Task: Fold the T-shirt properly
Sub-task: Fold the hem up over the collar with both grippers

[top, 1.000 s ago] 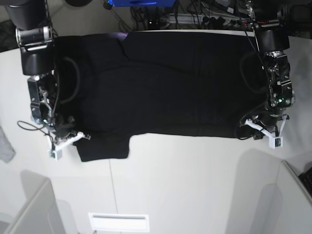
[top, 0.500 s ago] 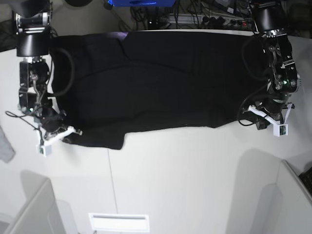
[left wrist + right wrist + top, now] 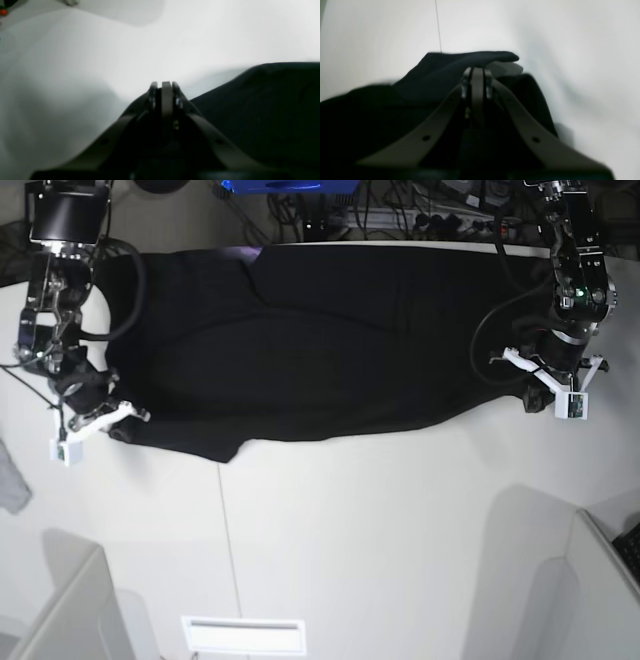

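Note:
The black T-shirt (image 3: 330, 340) lies spread, plain side up, across the far part of the white table (image 3: 380, 530). My right gripper (image 3: 112, 423), on the base view's left, is shut on the shirt's near left corner. In the right wrist view the cloth (image 3: 450, 65) drapes over the closed gripper (image 3: 477, 71). My left gripper (image 3: 540, 385), on the base view's right, is shut at the shirt's near right corner. In the left wrist view its jaws are together at the gripper (image 3: 166, 86), with black cloth (image 3: 262, 107) under and to the right of them.
A small grey cloth scrap (image 3: 10, 475) lies at the table's left edge. Cables (image 3: 400, 215) and a blue object (image 3: 280, 185) run along the far edge. White panels stand at the front left (image 3: 60, 600) and front right (image 3: 600, 580).
Both grippers have moved toward the far side and outward, dragging the shirt's near edge with them. The sleeve flap at the near left has drawn in and now shows smaller.

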Motion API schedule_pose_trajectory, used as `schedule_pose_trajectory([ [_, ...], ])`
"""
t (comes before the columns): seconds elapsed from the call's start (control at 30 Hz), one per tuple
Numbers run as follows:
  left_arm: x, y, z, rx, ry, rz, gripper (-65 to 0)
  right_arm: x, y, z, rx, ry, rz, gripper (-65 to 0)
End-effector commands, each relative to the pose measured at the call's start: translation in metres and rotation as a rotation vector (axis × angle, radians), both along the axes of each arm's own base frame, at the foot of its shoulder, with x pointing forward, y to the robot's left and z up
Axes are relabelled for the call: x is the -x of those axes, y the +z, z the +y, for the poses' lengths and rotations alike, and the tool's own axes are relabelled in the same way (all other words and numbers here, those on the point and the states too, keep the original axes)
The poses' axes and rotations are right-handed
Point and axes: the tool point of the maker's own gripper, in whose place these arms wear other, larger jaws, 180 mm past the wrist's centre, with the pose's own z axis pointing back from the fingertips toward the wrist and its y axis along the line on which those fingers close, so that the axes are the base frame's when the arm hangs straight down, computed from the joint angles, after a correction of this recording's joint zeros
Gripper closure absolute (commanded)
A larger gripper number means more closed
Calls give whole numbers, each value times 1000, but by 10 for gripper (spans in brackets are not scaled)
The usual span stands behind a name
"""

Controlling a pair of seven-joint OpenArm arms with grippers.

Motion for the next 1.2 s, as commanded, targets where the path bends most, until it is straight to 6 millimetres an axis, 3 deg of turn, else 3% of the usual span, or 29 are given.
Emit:
schedule_pose_trajectory([
  [0.0,-3,14,0,-15,-15,-47,0,-9,22,-10,29,-7,-69,0],
  [0.23,16,7,-7,64,-19,-17,0,6,31,1,49,33,-82,0],
  [0.33,25,14,1,185,27,-39,0,12,29,3,51,37,-75,0],
  [0.53,36,18,14,195,23,-15,0,23,19,3,50,39,-41,0],
  [0.73,45,20,30,169,57,-8,0,40,33,-14,-25,-59,-63,0],
  [0.97,57,15,19,169,-2,21,0,55,38,-23,-72,-85,-37,0],
  [1.17,63,17,30,148,21,26,0,70,48,-32,-125,-108,-31,0],
])
